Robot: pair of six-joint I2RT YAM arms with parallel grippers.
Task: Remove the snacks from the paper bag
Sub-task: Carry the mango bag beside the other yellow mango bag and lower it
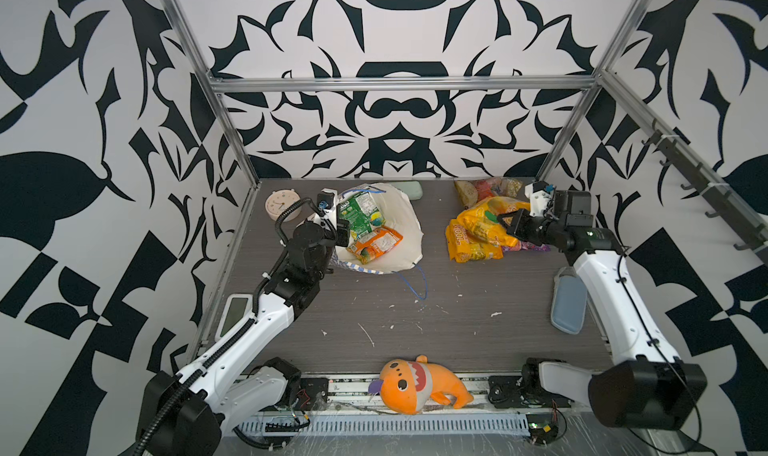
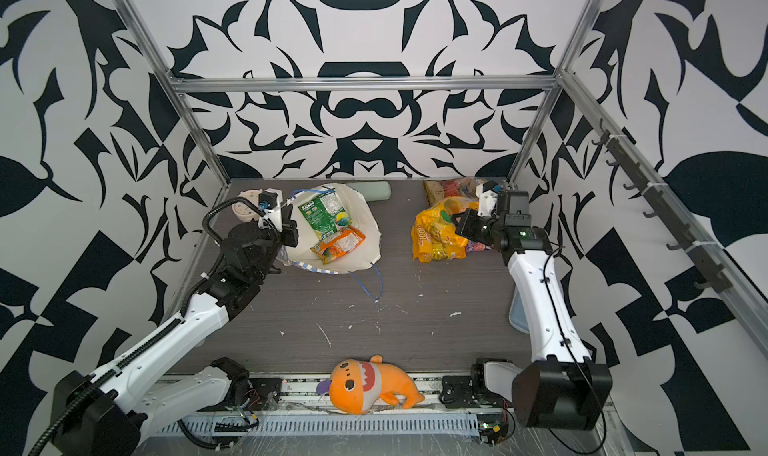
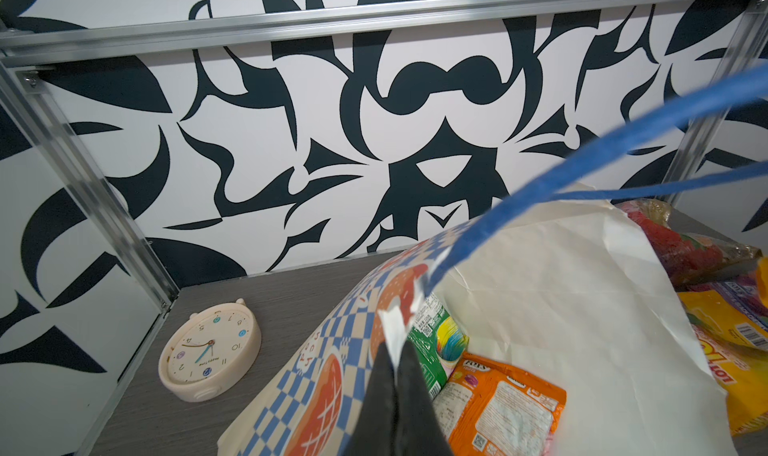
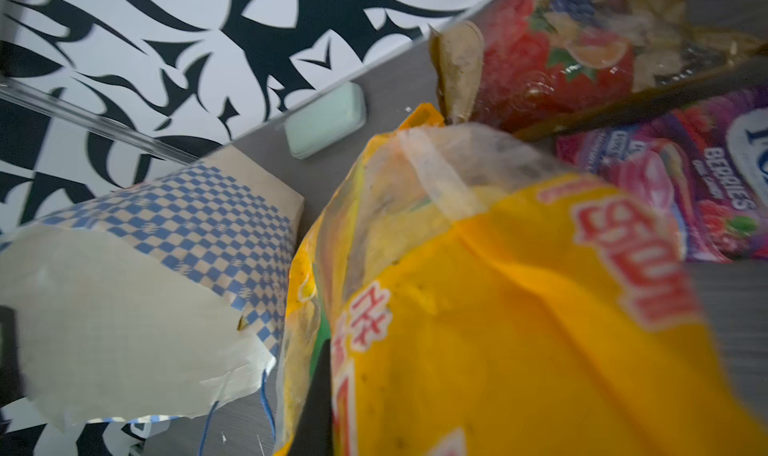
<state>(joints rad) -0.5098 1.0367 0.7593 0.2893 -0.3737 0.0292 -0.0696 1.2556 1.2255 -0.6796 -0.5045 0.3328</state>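
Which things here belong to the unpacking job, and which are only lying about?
Job: paper bag, green packet, orange packet, yellow packet, second yellow packet, purple packet, clear packet.
Lying about: clock, plush toy, mint-green case, blue case.

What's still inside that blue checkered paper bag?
Inside the paper bag, a green packet and an orange packet lie on its white lining. Anything beneath them is covered.

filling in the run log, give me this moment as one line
left gripper: shut on paper bag rim | right gripper: shut on yellow packet | inside bag: green packet, orange packet | task: not done
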